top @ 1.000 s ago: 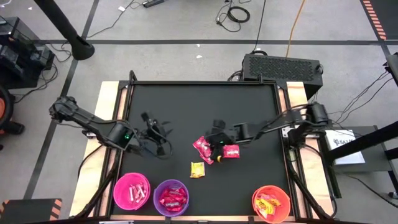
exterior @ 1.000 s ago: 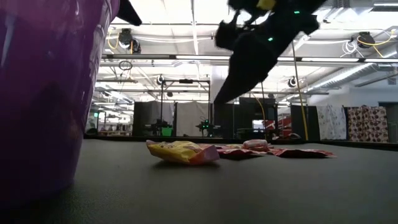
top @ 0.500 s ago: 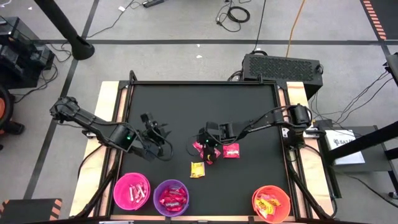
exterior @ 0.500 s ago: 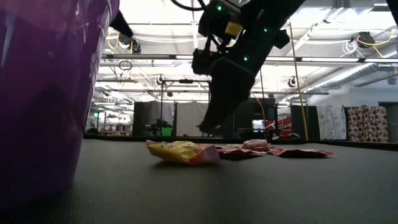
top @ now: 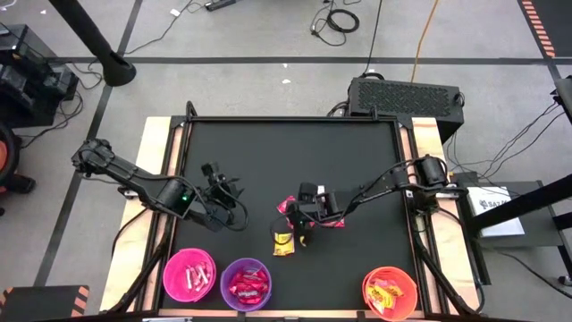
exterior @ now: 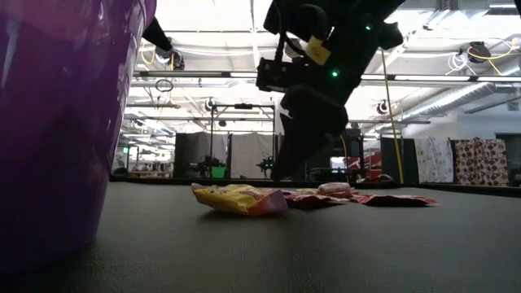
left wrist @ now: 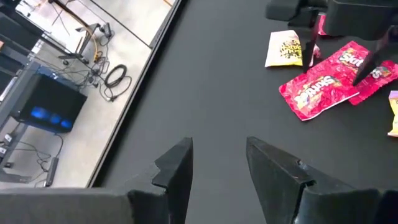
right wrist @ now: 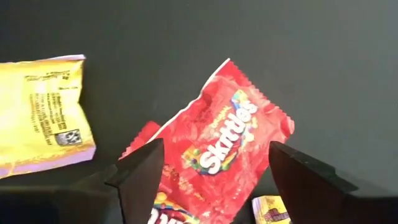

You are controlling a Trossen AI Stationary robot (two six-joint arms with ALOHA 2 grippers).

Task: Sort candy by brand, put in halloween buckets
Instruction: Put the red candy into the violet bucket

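Light falls evenly from overhead, and the high view is clear, with soft shadows under the arms on the matte black desk (top: pixel 268 143). The low view is strongly backlit: bright ceiling lights (exterior: pixel 244 32) blow out to white, the right arm reads as a dark silhouette, and the near purple bucket (exterior: pixel 57 122) is a blurred mass. In the right wrist view, the red packet (right wrist: pixel 217 149) shows glossy glare.
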